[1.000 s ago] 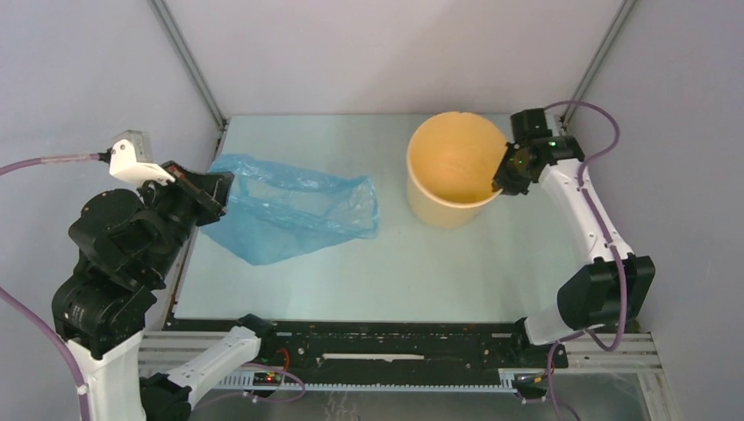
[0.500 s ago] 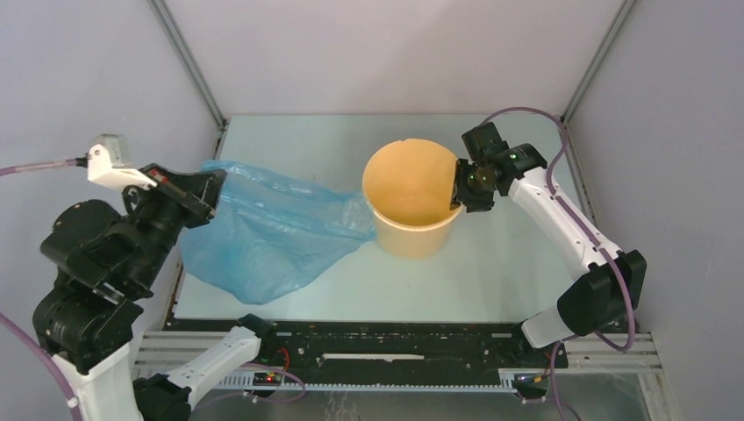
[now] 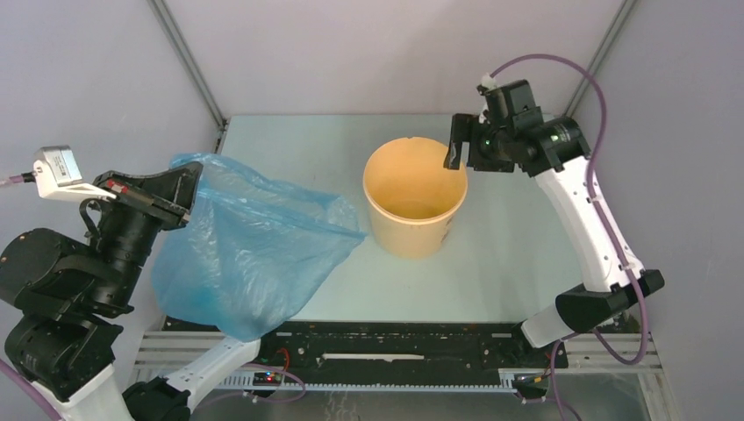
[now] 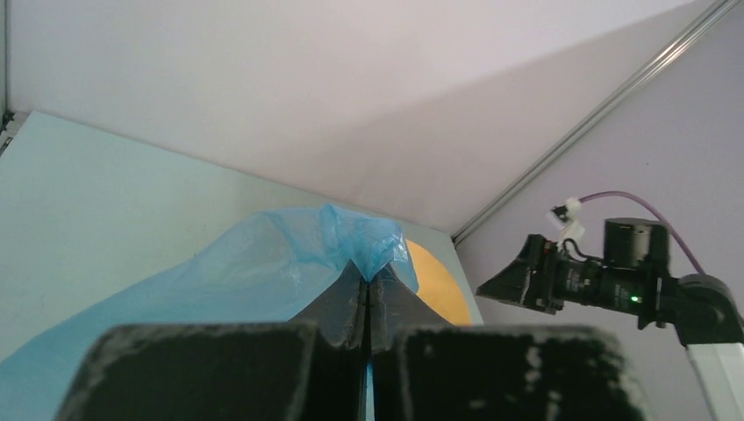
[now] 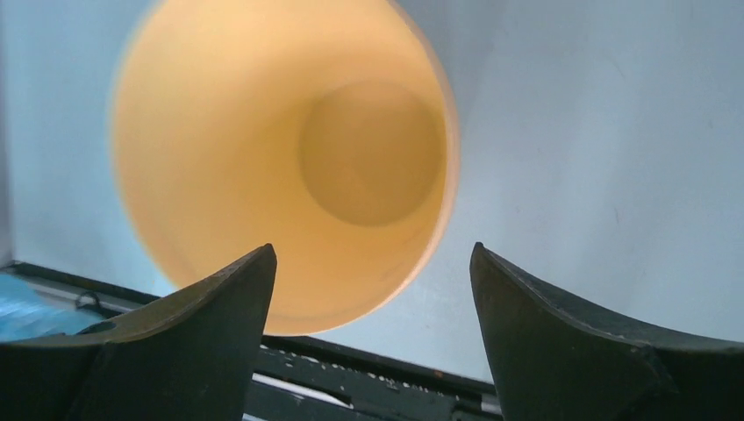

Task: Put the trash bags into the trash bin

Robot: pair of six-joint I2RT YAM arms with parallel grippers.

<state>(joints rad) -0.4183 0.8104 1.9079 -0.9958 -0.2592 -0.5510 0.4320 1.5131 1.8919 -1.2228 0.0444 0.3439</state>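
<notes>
The trash bag (image 3: pixel 250 254) is a thin, wrinkly light-blue film. It hangs from my left gripper (image 3: pixel 182 189), raised over the table's left side, and drapes down past the near edge. In the left wrist view the jaws (image 4: pixel 368 279) are pressed together on a pinch of the bag (image 4: pixel 263 272). The trash bin (image 3: pixel 414 206), a pale yellow tapered tub, stands upright at mid-table with nothing inside. My right gripper (image 3: pixel 456 151) hovers above the bin's far-right rim, open and holding nothing. In the right wrist view its fingers (image 5: pixel 373 254) frame the bin's mouth (image 5: pixel 289 167).
The pale green table (image 3: pixel 500 254) is boxed in by grey walls on the left, back and right. A black rail (image 3: pixel 395 338) with cabling runs along the near edge by the arm bases. The bag's tip reaches close to the bin's left side.
My right gripper dragged the bin leftward, then let go of its rim, opened wide and rose. My left gripper lifted the bag higher and nearer, so it now hangs spread out.
</notes>
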